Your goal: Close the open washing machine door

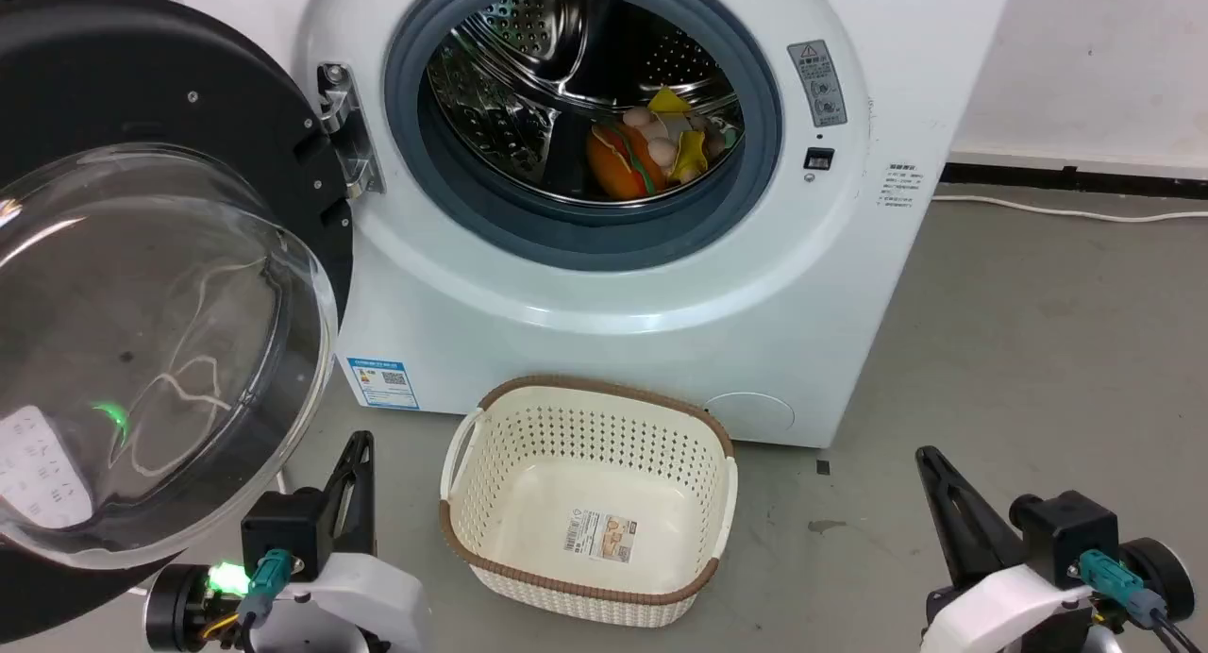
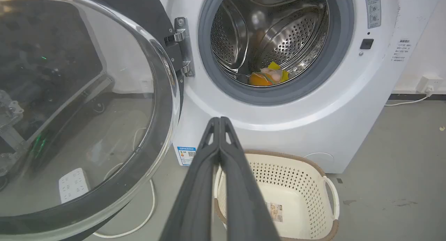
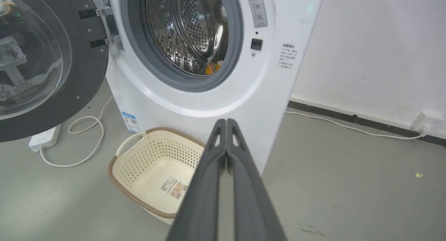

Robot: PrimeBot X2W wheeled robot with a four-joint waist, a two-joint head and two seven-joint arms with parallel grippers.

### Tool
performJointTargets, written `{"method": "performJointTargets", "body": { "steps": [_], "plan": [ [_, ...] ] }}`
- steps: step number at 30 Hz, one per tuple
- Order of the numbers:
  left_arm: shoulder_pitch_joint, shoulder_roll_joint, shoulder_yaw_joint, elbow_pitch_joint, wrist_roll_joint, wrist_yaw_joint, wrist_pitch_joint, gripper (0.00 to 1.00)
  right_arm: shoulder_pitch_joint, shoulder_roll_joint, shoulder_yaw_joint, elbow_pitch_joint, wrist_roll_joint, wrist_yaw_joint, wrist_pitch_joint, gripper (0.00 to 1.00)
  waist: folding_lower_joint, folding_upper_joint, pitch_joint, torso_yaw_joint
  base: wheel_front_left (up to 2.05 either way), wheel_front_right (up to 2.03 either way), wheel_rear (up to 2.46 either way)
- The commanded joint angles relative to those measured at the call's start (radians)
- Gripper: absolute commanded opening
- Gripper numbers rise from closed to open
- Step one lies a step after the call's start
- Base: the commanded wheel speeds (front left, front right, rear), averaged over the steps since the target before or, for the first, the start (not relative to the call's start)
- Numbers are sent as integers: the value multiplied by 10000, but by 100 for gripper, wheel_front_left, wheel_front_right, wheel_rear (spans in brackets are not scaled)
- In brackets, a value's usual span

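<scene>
The white washing machine stands ahead, its grey-ringed steel drum exposed with soft toys inside. The washing machine door hangs wide open on the left by its metal hinge, black rim and bulging glass bowl facing me; it also fills the left of the left wrist view and shows at upper left in the right wrist view. My left gripper sits low beside the door's lower edge, shut and empty. My right gripper is at the lower right, shut and empty.
A cream perforated basket with a brown rim sits on the grey floor before the washer, between my grippers. A white power strip and looped cable lie under the door. Another cable runs along the right wall.
</scene>
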Motion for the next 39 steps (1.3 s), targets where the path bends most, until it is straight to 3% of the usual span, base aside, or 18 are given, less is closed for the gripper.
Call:
{"method": "performJointTargets", "body": {
  "steps": [1,39],
  "plan": [
    [143,-1,3,-43,28,28,3,0,-123,-1,-11,-49,-74,8,5,0,0,0,0,0,0,0,0],
    [143,-1,3,-43,28,28,3,0,-123,-1,-11,-49,-74,8,5,0,0,0,0,0,0,0,0]
  ]
}}
